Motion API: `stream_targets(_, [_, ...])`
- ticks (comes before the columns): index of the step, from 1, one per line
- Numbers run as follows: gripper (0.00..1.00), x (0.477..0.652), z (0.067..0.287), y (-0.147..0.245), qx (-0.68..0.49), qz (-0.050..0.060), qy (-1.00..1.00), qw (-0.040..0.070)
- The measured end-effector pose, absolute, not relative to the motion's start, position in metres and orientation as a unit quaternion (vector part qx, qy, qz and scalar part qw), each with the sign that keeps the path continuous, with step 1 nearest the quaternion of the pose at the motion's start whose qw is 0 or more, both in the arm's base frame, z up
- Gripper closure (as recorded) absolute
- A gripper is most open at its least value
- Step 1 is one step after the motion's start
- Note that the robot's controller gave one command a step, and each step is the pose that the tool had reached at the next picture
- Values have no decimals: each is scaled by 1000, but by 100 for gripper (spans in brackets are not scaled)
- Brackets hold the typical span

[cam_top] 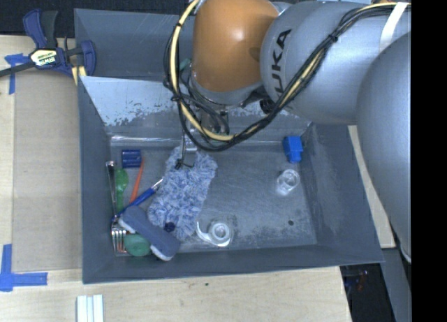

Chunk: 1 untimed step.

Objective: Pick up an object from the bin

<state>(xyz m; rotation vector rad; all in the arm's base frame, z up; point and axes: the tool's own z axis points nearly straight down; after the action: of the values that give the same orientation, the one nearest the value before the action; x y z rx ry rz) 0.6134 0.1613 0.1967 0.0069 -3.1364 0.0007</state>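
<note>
While the pincer (186,153) hangs below the arm's orange cover (234,34), its tip is at the upper end of a blue-and-white knitted cloth (183,195). I cannot tell whether it touches the cloth, nor whether the pincer is open or closed. The cloth stretches away from the pincer toward the front wall of the bin (335,209).

Left of the pincer, near it, lies a small dark blue box (130,157). Below and left of the pincer, beside the cloth, a heap lies along the wall: a green piece (122,181), an orange stick (137,176), a blue pen (143,197) and a fork (116,233).

Just right of the cloth's far end from the pincer lies a clear plastic ring (218,232). Well apart on the pincer's right are a blue block (293,148) and a clear cup (286,182).
</note>
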Motion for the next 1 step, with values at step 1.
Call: stream_targets(1, [0,615,202,160,0,-1,-1000,-2])
